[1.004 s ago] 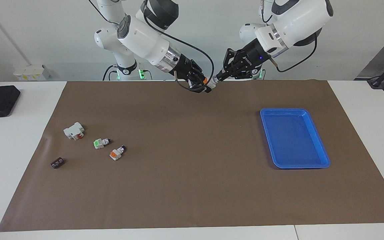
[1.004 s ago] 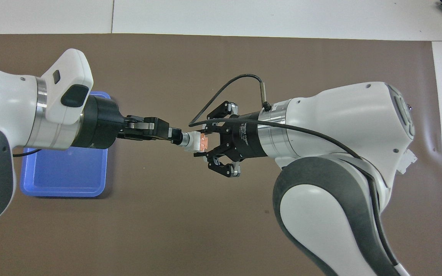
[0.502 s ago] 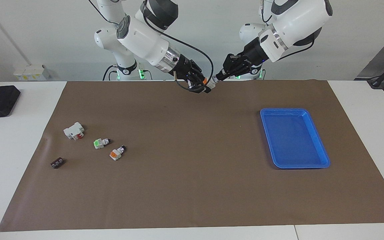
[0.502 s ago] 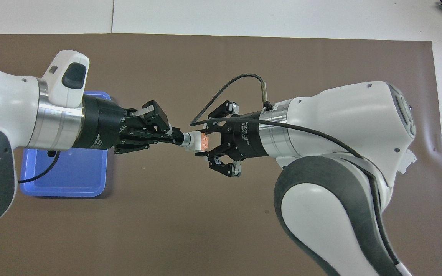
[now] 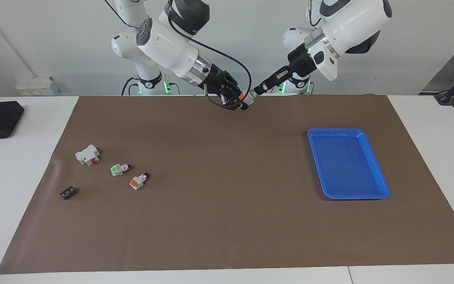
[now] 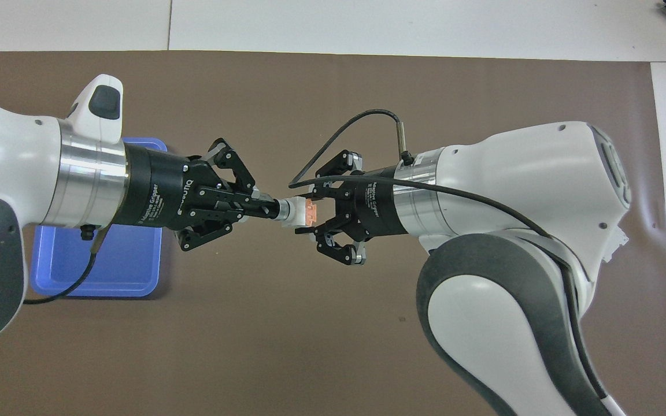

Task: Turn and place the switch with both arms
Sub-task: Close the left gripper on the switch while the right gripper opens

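Facing view: both arms up over the brown mat (image 5: 227,221) at the robots' edge of the tabletop (image 5: 22,165). Right gripper (image 5: 239,103) clamped on the orange block end of the switch (image 5: 246,100); left gripper (image 5: 257,92) clamped on the dark knob end. Switch is in the air btwn the two grippers, held by both, tilted with the orange block end lower. Blue tray (image 5: 376,173) toward left arm's end of the tabletop. Toward right arm's end: red-and-white block (image 5: 87,154), green-faced switch (image 5: 119,169), orange-and-white switch (image 5: 138,181), small dark part (image 5: 67,193), all apart from each other.

Overhead view: left gripper (image 6: 269,208) tips together on the knob, outer links splayed wide. Right gripper (image 6: 305,215) fingers pinch the orange block of the switch (image 6: 293,212). Tray (image 6: 136,277) partly covered by the left arm.

Vs 1 s ago: left wrist has rotated, its white housing turned from facing sideways to up top in overhead view, links now seen splayed instead of edge-on. Switch spot and both grips unchanged. Right arm barely shifted. Parts on the mat and tray same places.
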Controlling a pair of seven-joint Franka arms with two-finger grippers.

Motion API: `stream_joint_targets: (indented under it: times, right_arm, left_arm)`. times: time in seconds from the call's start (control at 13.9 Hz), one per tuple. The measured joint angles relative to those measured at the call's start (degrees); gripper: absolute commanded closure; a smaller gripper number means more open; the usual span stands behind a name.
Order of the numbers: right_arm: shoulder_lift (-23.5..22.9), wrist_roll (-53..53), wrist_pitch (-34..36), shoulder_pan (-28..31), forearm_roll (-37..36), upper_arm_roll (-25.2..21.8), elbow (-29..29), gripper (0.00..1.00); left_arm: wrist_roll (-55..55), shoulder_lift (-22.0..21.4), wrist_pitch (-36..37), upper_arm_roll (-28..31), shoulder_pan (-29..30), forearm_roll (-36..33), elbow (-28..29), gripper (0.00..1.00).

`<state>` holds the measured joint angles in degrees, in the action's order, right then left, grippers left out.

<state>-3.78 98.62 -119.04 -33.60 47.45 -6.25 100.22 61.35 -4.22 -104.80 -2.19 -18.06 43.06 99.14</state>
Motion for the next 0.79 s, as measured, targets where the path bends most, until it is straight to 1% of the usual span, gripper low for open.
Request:
stream_joint_targets:
  times: [0.29, 0.5, 0.65, 0.79]
  right_arm:
    - [0.0, 0.0, -0.1, 0.2, 0.0, -0.3, -0.1, 1.00]
    - [-0.1, 0.0, -0.4, 0.2, 0.0, -0.4, -0.1, 1.00]
    - [-0.1, 0.0, -0.5, 0.2, 0.0, -0.5, -0.1, 1.00]
    - [-0.1, 0.0, -0.5, 0.2, 0.0, -0.5, -0.1, 1.00]
  left_arm:
    - [17.1, -0.1, -1.8, -0.7, 0.0, -0.1, 0.2, 1.00]
    - [29.5, -0.4, -2.9, -1.4, 0.0, -1.7, 0.3, 1.00]
    - [33.7, -0.5, -3.3, -1.6, -0.1, -2.1, 0.3, 1.00]
    - [35.5, -0.5, -3.3, -1.6, -0.1, -2.1, 0.4, 1.00]
